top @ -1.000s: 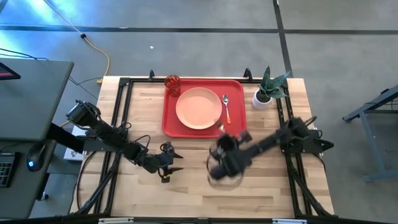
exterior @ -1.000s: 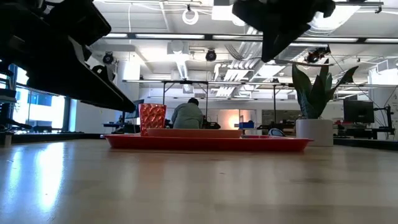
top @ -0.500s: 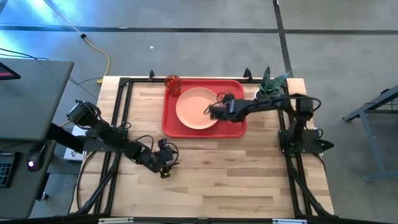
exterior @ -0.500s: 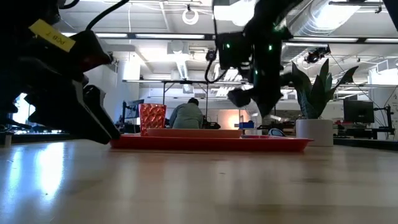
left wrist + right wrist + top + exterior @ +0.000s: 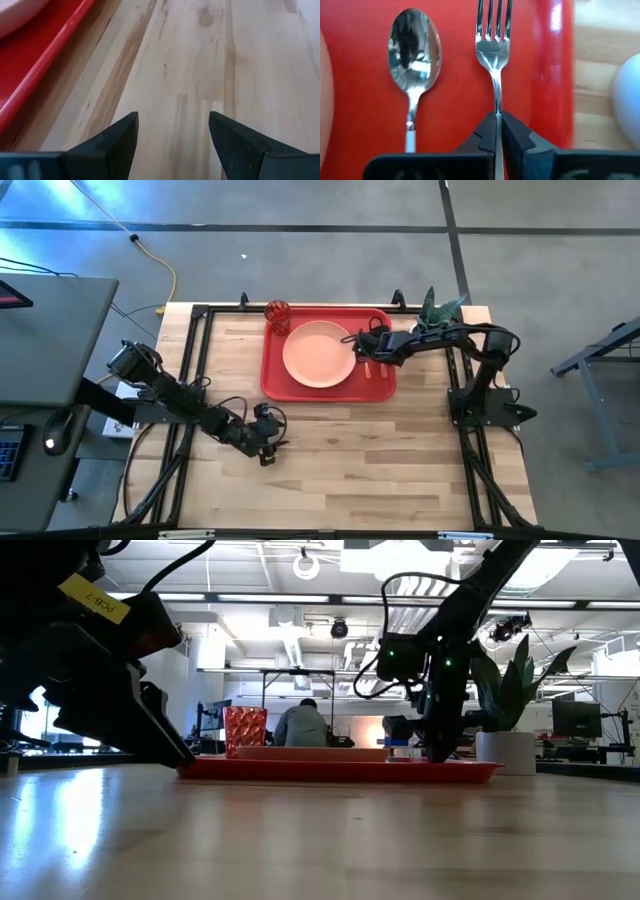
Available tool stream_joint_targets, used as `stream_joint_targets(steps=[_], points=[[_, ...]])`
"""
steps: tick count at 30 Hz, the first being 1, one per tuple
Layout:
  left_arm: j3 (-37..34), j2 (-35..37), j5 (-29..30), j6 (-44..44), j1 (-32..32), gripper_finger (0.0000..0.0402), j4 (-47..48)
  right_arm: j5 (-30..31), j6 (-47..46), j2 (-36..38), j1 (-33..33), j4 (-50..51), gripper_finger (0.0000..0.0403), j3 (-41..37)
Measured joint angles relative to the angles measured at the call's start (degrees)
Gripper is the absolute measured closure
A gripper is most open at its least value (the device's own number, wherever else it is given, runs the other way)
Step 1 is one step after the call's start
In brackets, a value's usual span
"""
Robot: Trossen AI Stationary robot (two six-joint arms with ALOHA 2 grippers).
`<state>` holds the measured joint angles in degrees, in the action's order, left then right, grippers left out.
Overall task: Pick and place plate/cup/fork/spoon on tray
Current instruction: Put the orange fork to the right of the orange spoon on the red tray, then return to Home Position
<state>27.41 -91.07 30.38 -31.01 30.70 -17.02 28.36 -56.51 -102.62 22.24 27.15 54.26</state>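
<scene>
The red tray lies at the table's far middle with the peach-pink plate on it. The red-orange cup stands at the tray's far left corner. The spoon lies on the tray's right part, right of the plate. My right gripper is low over that part of the tray, shut on the fork, which lies beside the spoon. My left gripper is open and empty, low over the bare wood nearer than the tray. My right gripper pinches the front of the fork's handle between its two fingers, well behind the tines. The fingers come from above, slanting down. The fork lies level along the tray floor, tines ahead of the fingers. Whether it rests on the tray I cannot tell.
A white pot with a green plant stands just right of the tray, close to my right arm. A black frame runs along the table's edges. Bare wood stretches across the near half of the table. A person sits in the room far behind the table.
My right gripper has gone from the table's near middle toward the far edge, over the tray's right part, and come down low beside the spoon, shut on the fork. My left gripper has come down a little and tipped more downward.
</scene>
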Motion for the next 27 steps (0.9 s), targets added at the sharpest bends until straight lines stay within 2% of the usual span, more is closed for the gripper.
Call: stream_joint_targets(steps=[5,14,20,27], points=[[0.90,0.00,-0.36,1.32,0.26,0.0170,0.11,-0.37,-0.06,-0.01,0.66,-0.83,0.0388,-0.30],[1.00,0.00,-1.57,1.23,1.47,0.0170,0.40,0.92,1.97,1.60,-2.53,-0.78,0.0294,-0.32],[1.00,0.00,-1.10,1.23,1.51,0.0170,0.32,1.77,6.33,6.36,-7.46,-0.67,0.0263,-0.32],[1.00,0.00,1.12,3.99,1.20,0.0170,-0.91,1.46,13.27,11.50,-17.92,1.73,0.0259,-0.83]])
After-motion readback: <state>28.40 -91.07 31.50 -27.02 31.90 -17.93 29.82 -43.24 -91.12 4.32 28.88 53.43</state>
